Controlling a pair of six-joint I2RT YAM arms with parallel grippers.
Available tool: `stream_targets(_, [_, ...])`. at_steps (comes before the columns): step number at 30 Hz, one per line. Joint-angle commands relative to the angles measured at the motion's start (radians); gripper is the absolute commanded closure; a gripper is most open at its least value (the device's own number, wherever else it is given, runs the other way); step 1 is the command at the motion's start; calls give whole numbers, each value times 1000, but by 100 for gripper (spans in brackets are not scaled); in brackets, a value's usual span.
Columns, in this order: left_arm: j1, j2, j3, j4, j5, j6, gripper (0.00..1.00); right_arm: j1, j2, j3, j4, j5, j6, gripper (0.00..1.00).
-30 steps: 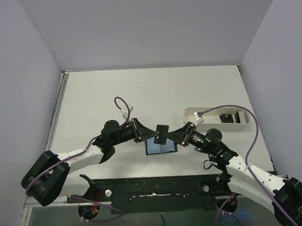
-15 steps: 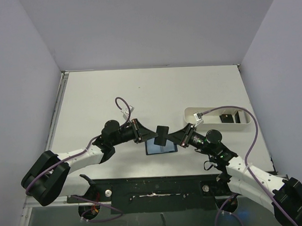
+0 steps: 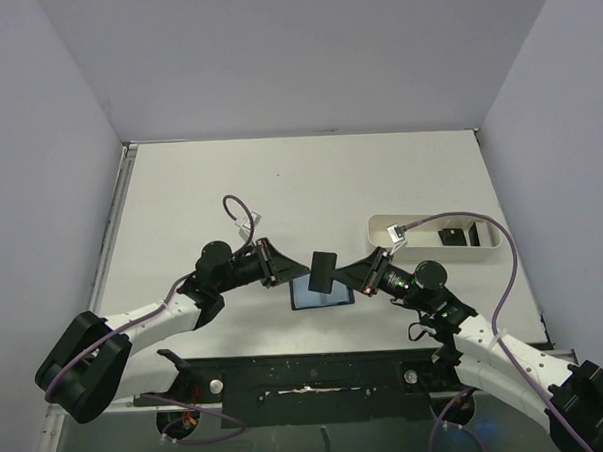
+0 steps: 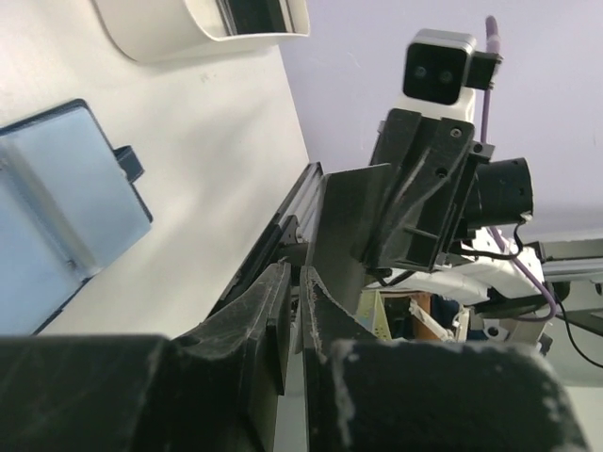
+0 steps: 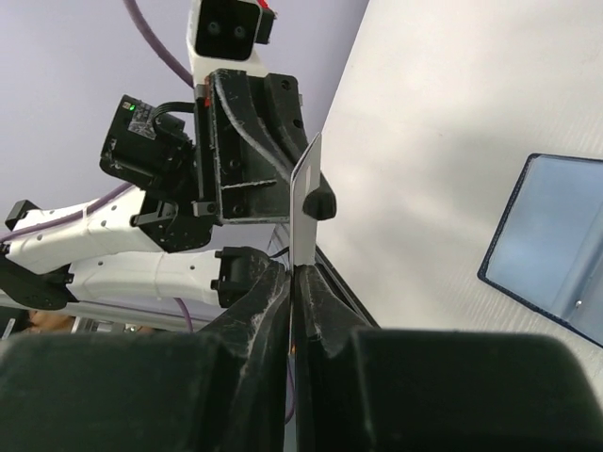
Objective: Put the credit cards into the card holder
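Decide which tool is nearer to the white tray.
Right. The right tool, pinching a card, is close to the tray's left end; the left tool sits farther left, on the card's far side.

white oblong tray (image 3: pixel 468 254) at right of pale table (image 3: pixel 309 176); lilac walls

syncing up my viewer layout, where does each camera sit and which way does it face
top external: above and behind the bases, looking down on the table; left arm and right arm show.
left wrist: on the left arm, facing the right end effector; own fingers show.
right wrist: on the right arm, facing the left end effector; own fingers pinch the credit card.
shared: all three show the open card holder.
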Motion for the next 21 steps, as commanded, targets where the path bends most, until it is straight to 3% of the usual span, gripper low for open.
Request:
stream_targets(1, [45,-28,-26,-38,-23,19,92,1,-46,20,129,-37,0,96])
stream_targets(6, [48,-32,-31,-13,1,6,87,0,-38,12,154,-39,4,100])
stream_targets(10, [49,-16,-46,102,47,-35,67,0,-11,13,169,-36,11,100])
stream_targets(15, [50,-39,-62,179,57,-51,50,0,2,17,134,-34,-2,100])
stream_targets(21, [49,-80,-47,123,14,-10,45,1,24,29,86,-34,-23,100])
